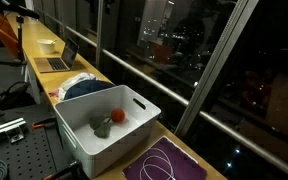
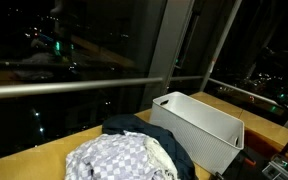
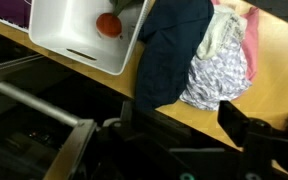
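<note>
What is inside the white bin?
An orange ball and a grey lump lie in the white bin. Its near wall hides part of the floor.

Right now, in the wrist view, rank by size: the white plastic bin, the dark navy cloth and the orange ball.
Largest: white plastic bin and dark navy cloth, too alike to rank.
Smallest: orange ball.

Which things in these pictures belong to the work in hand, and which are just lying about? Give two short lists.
Likely in the job:
- clothes, nearest the pincer
- bin, with a ball in it

Just lying about:
- laptop
- bowl
- purple mat
</note>
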Robot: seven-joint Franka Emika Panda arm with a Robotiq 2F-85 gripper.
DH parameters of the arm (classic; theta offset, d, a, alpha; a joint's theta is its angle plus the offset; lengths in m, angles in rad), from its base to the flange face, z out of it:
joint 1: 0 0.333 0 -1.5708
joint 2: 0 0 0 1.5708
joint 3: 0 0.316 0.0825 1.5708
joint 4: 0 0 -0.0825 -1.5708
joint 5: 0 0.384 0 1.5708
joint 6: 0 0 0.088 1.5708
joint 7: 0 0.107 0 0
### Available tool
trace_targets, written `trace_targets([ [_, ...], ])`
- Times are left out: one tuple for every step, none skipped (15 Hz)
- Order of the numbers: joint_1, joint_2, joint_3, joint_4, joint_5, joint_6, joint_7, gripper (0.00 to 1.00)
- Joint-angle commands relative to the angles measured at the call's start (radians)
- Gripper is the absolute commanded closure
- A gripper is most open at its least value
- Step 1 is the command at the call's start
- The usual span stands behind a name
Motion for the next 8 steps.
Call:
trace_targets([
  [-0.092, -0.105, -0.053, -0.163, 0.032, 0.134, -0.073, 0.00],
  [-0.118, -0.115, -0.070, -0.191, 0.034, 0.176, -0.097, 0.00],
  [-0.104, -0.116, -0.121, -0.213, 0.039, 0.217, -0.116, 0.00],
  [-0.122, -0.116, -0.143, -0.238, 0.046, 0.260, -0.138, 0.00],
  [-0.130, -0.106, -0.165, -0.262, 0.050, 0.308, -0.150, 0.00],
  [-0.139, -0.095, -0.186, -0.280, 0.058, 0.349, -0.164, 0.00],
  [-0.150, -0.087, -0.205, -0.308, 0.072, 0.392, -0.186, 0.00],
  [-0.157, -0.072, -0.220, -0.332, 0.079, 0.436, -0.197, 0.00],
])
